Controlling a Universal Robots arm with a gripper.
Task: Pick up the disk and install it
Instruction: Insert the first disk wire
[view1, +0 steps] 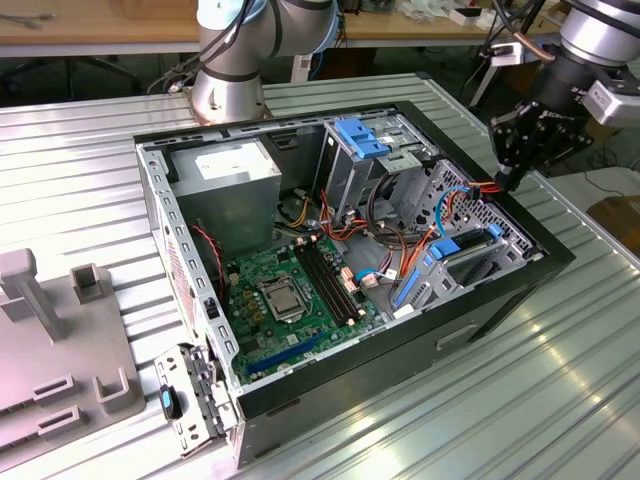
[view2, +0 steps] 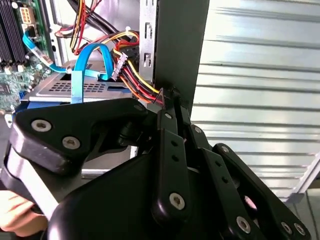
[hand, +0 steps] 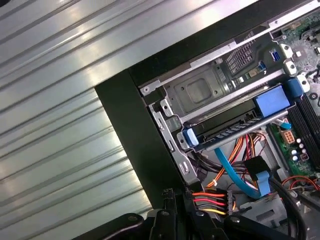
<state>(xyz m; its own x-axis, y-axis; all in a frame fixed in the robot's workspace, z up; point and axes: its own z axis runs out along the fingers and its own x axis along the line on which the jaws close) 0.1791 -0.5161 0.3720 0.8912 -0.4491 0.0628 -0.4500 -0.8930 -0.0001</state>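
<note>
Disk (hand: 225, 125) and gripper (view1: 508, 178) are apart: the fingertips (view2: 167, 107) are pinched on red, yellow and orange wires, at the wall edge of the computer case (view1: 500, 300). Farther in, the disk lies flat in the metal drive cage (hand: 200, 90), blue frame around its dark body, near the motherboard (view1: 290, 290). The case stands on a ribbed metal table (view1: 80, 160).

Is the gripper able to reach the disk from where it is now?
Probably yes: the gripper hovers at the case rim close to the disk, though wires and a blue cable crowd the gap.
</note>
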